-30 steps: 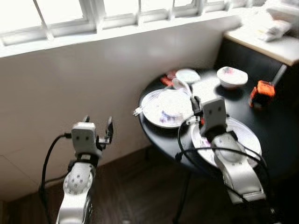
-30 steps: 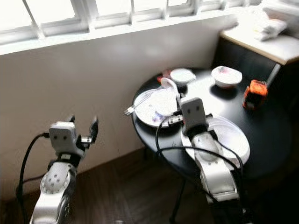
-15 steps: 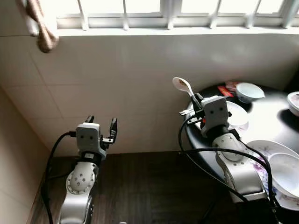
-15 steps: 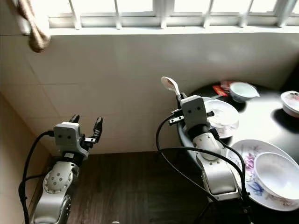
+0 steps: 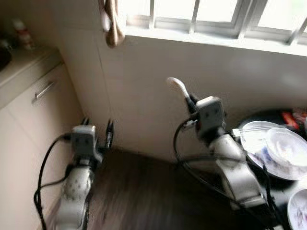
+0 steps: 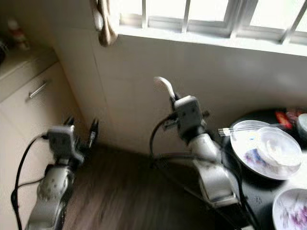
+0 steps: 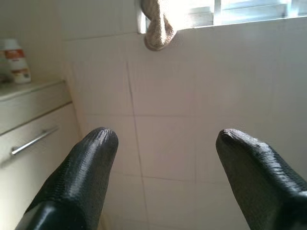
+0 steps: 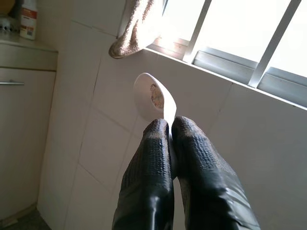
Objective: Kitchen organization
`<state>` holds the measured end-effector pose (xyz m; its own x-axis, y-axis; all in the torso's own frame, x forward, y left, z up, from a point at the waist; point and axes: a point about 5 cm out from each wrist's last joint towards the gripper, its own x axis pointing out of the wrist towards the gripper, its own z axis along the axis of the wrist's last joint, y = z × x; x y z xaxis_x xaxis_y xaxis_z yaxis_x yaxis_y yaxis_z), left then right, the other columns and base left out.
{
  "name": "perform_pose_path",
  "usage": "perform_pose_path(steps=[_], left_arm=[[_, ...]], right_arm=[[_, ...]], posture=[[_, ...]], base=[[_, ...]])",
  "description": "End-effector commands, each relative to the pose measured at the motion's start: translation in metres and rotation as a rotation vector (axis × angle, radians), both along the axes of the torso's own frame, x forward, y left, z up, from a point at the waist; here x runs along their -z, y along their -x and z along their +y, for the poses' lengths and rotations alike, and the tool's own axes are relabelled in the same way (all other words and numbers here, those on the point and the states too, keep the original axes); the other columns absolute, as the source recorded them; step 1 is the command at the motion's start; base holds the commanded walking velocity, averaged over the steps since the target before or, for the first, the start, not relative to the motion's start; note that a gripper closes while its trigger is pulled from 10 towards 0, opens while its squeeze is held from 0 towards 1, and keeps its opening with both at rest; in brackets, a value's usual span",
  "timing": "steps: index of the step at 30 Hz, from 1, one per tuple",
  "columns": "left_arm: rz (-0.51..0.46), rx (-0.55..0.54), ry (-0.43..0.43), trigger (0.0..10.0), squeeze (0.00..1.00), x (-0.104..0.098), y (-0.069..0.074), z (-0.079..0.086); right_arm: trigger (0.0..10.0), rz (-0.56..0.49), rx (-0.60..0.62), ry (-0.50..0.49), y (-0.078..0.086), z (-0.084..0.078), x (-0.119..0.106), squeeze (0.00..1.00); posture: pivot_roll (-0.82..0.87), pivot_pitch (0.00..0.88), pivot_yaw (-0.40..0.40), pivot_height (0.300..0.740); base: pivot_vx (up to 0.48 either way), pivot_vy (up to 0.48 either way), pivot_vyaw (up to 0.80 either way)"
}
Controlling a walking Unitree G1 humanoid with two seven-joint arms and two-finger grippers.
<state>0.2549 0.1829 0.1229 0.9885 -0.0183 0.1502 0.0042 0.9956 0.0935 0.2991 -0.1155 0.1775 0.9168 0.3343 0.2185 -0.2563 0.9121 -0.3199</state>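
Right gripper point(image 8: 170, 132) clamps white ceramic soup spoon point(image 8: 152, 97) by handle, bowl up; light, brittle, slippery; left gripper point(image 7: 163, 139) spread wide, empty

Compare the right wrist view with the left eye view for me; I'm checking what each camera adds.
Right wrist view: the brownish print inside the spoon bowl, and the two fingers pinching its handle.
Left eye view: the left gripper open with nothing in it, and the black table with a plate and a bowl.
Both: the right gripper holding the spoon, the hanging cloth, window and cupboard.
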Motion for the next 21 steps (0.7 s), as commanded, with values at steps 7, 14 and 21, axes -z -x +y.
perform_pose_path(steps=[7, 14, 21], left_arm=[[-0.018, 0.036, 0.017, 10.0, 0.0, -0.0026, -0.0008, -0.0108], [-0.013, 0.041, 0.018, 10.0, 0.0, -0.0013, -0.0009, -0.0124], [-0.017, 0.048, 0.014, 10.0, 0.0, -0.0012, -0.001, -0.0141]], right_arm=[[0.0, -0.005, 0.028, 0.012, 0.0001, -0.0099, 0.0006, 0.0], [0.0, -0.005, 0.027, 0.019, 0.0002, -0.01, 0.0023, 0.0], [0.0, -0.009, 0.024, 0.02, -0.0001, -0.0089, 0.0022, 0.0]], posture=[[0.09, 0.0, -0.045, 0.74], [0.09, 0.0, -0.047, 0.74], [0.09, 0.0, -0.047, 0.74]], base=[[0.48, 0.0, 0.8], [0.278, 0.0, 0.8], [0.0, 0.0, 0.8]])
